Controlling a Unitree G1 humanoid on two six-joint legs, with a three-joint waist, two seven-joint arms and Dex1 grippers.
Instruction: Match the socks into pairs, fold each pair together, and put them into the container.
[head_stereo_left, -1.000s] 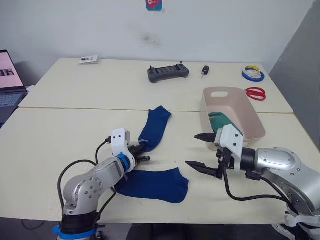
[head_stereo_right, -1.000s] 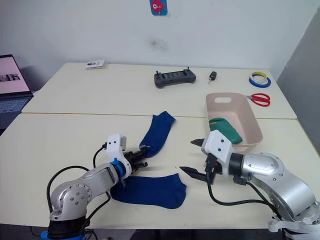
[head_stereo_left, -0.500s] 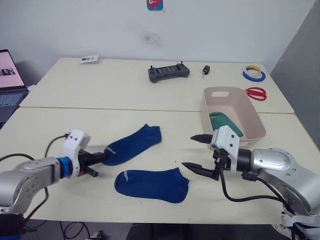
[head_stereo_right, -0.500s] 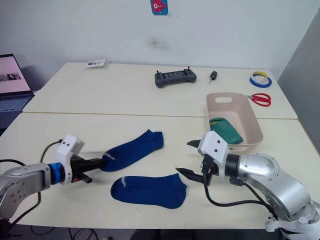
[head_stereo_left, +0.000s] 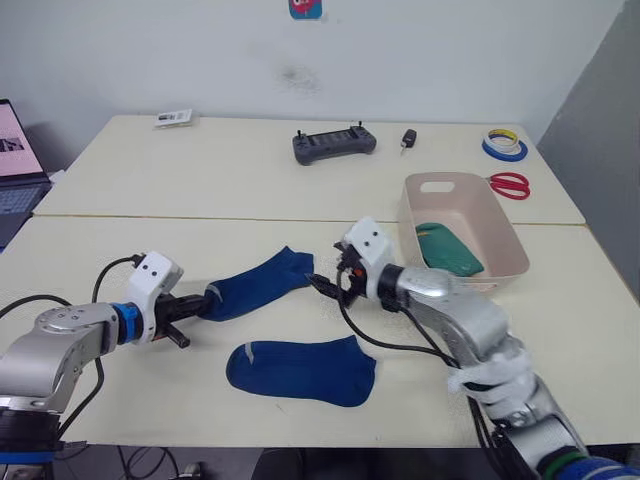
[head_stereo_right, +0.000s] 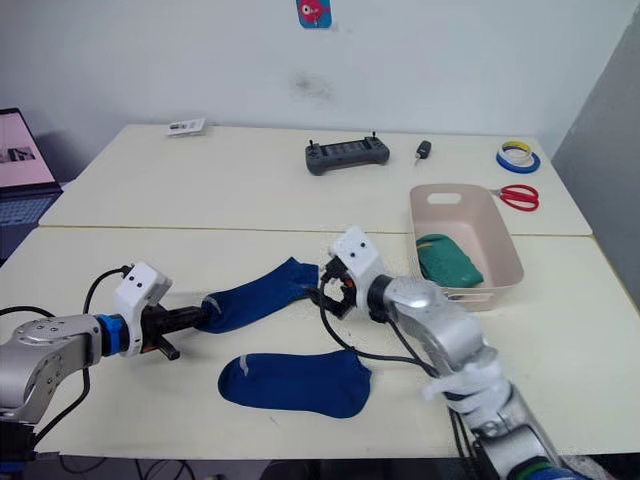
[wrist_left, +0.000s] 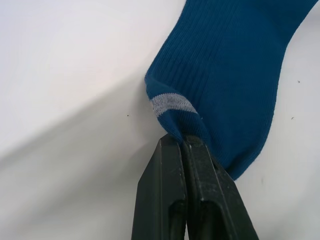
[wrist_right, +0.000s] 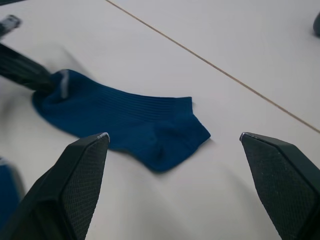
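One blue sock (head_stereo_left: 255, 285) lies stretched on the near table, and my left gripper (head_stereo_left: 195, 308) is shut on its grey-striped toe (wrist_left: 172, 104). At that sock's cuff end, my right gripper (head_stereo_left: 322, 285) is open; in the right wrist view its fingers (wrist_right: 82, 170) stand wide apart near the cuff (wrist_right: 170, 140). The second blue sock (head_stereo_left: 300, 368) lies flat nearer the table's front edge. Further right is the beige-pink container (head_stereo_left: 508, 232) with a folded green sock (head_stereo_left: 447, 248) inside.
On the far table lie a black controller (head_stereo_left: 333, 146), a key fob (head_stereo_left: 409, 140), tape rolls (head_stereo_left: 504, 147), red scissors (head_stereo_left: 511, 185) and a small card (head_stereo_left: 174, 119). A laptop (head_stereo_left: 15, 160) sits at the left edge.
My left gripper pulled the upper blue sock leftward and laid it out, still holding its toe. My right arm swung left from beside the container to the sock's cuff.
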